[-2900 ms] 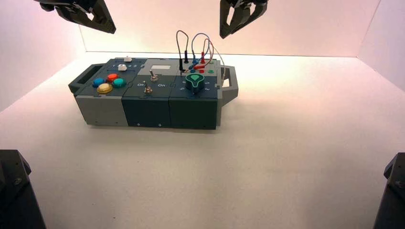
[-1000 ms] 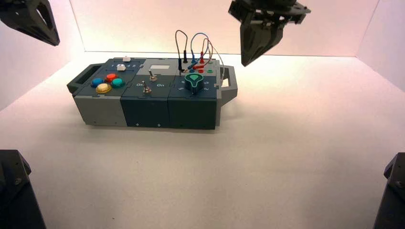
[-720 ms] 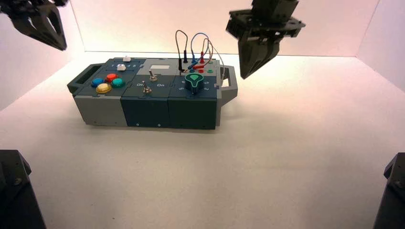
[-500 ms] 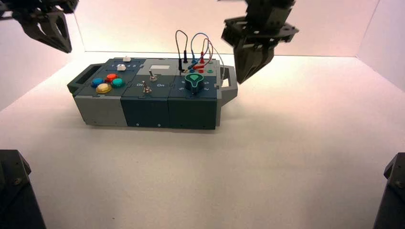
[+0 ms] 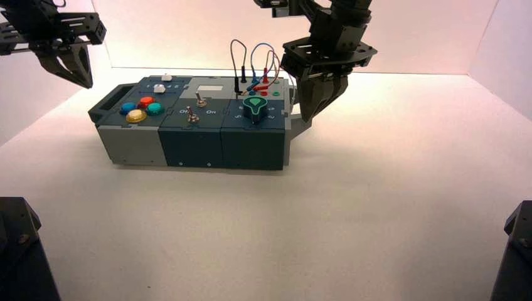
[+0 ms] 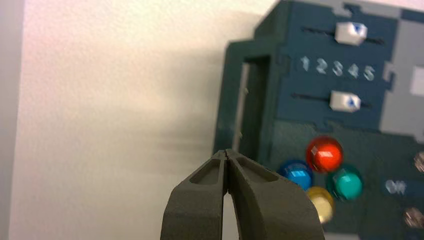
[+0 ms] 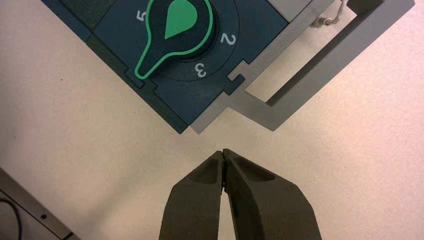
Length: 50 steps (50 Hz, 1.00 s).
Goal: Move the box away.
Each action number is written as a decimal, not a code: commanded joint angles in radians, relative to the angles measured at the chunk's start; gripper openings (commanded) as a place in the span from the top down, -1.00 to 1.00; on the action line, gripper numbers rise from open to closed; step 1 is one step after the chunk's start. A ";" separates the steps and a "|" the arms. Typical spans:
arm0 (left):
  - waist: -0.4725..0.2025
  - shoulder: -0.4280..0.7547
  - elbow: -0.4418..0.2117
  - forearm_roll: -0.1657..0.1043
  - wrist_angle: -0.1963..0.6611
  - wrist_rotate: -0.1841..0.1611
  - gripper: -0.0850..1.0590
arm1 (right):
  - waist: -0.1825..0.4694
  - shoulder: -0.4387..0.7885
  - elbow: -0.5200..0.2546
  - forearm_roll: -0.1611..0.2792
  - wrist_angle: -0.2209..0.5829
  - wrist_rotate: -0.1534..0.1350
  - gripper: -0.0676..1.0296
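On the pale table (image 5: 207, 232), the long dark teal and grey box (image 5: 251, 149) sits toward 11 o'clock from the middle, one grey handle (image 5: 301, 128) at its 3 o'clock end and the other dark handle (image 5: 103, 114) at 9 o'clock. The right gripper (image 5: 305, 120) hovers by the 3 o'clock handle and the left gripper (image 5: 88, 86) hangs off at 10 o'clock from the box, each with its fingers together; the green-rimmed knob (image 7: 180, 22) points between 5 and 3.
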 commanded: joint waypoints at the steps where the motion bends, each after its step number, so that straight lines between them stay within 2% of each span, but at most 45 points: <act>1: 0.015 0.018 -0.032 0.002 -0.017 0.003 0.90 | 0.006 -0.006 -0.026 -0.003 -0.009 -0.003 0.92; 11: 0.017 0.101 -0.035 0.002 -0.017 0.002 0.90 | 0.009 0.028 -0.037 -0.006 -0.009 -0.003 0.92; 21: 0.017 0.130 -0.021 0.002 -0.017 0.002 0.90 | 0.009 0.060 -0.057 -0.008 -0.014 -0.005 0.92; 34: 0.015 0.195 -0.052 0.002 -0.018 0.012 0.90 | 0.009 0.130 -0.104 -0.012 -0.031 -0.011 0.92; 42: -0.014 0.224 -0.078 -0.002 -0.020 0.015 0.90 | 0.009 0.161 -0.115 -0.026 -0.051 -0.009 0.92; 50: -0.071 0.247 -0.109 -0.005 -0.026 0.015 0.90 | 0.006 0.170 -0.117 -0.038 -0.054 -0.003 0.92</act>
